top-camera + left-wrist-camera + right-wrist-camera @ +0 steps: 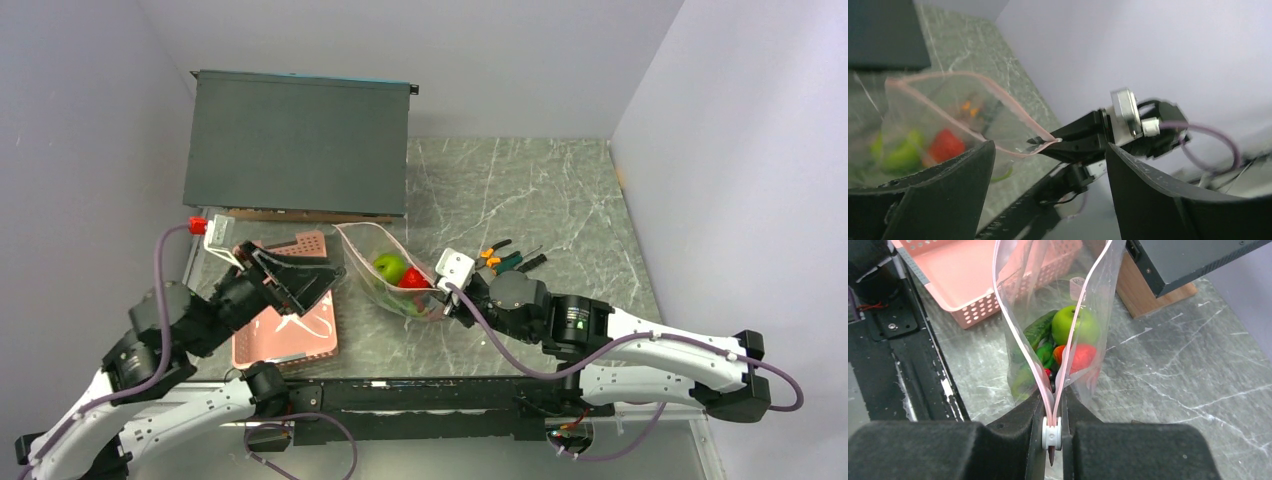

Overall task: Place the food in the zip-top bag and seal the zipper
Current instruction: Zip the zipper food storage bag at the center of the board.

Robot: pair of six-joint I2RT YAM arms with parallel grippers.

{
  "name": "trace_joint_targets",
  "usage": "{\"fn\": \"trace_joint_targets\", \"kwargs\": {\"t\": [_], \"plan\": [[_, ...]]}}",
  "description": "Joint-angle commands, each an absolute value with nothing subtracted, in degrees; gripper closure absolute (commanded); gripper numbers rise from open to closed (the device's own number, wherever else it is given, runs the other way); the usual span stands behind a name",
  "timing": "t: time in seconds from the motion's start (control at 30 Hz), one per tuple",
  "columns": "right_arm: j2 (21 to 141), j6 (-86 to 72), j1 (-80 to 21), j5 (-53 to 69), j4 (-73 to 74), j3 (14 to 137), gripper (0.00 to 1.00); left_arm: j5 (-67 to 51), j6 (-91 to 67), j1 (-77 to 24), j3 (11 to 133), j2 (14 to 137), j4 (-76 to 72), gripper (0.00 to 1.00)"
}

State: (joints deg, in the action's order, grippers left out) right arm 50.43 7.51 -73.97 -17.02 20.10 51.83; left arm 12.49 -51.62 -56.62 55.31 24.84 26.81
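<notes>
The clear zip-top bag (388, 262) stands open on the marble table, with its mouth spread. Inside lies the food: a green apple (1075, 325), a red-orange fruit (1081, 358) and long green pods (1034, 333). The pink zipper (1013, 330) runs in two strips that meet at a white slider (1051, 435). My right gripper (1053, 396) is shut on that zipper end. In the top view the right gripper (442, 303) sits at the bag's near right corner. My left gripper (325, 278) hovers open to the left of the bag, touching nothing. Its fingers (943, 195) stand wide apart.
A pink slotted basket (290, 342) lies under the left gripper. A dark box (300, 140) stands at the back left. Orange- and green-handled pliers (505, 260) lie just right of the bag. Walls close in on both sides.
</notes>
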Motion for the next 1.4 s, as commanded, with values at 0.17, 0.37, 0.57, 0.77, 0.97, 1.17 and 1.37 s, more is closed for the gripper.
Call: {"fn": "trace_joint_targets", "kwargs": {"t": [0.17,0.37,0.57,0.77,0.97,1.17,1.37], "plan": [[49.65,3.57,-74.09,-12.12,18.9,56.16,1.0,-18.22,-4.21,-56.78,63.14,37.81,22.99,0.14],[48.98,3.51,-74.12,-12.85,19.41,56.1,1.0,-29.55,13.87,-56.78,65.38,44.76,21.4,0.06],[47.57,3.56,-74.1,-12.94,18.8,54.67,1.0,-33.45,23.8,-56.89,71.08,53.01,27.32,0.02],[46.88,3.69,-74.11,-12.45,19.42,54.84,1.0,-33.59,31.05,-57.13,73.78,58.61,32.21,0.02],[46.8,4.17,-74.14,-11.97,20.02,54.67,1.0,-33.07,35.12,-57.08,75.4,62.06,34.59,0.03],[46.95,4.35,-74.12,-9.99,19.98,54.63,1.0,-32.58,35.55,-57.05,75.51,63.35,33.74,0.09],[46.86,4.24,-74.1,-9.94,19.86,54.67,1.0,-31.48,35.23,-57.04,74.51,63.24,32.94,0.3]]}}
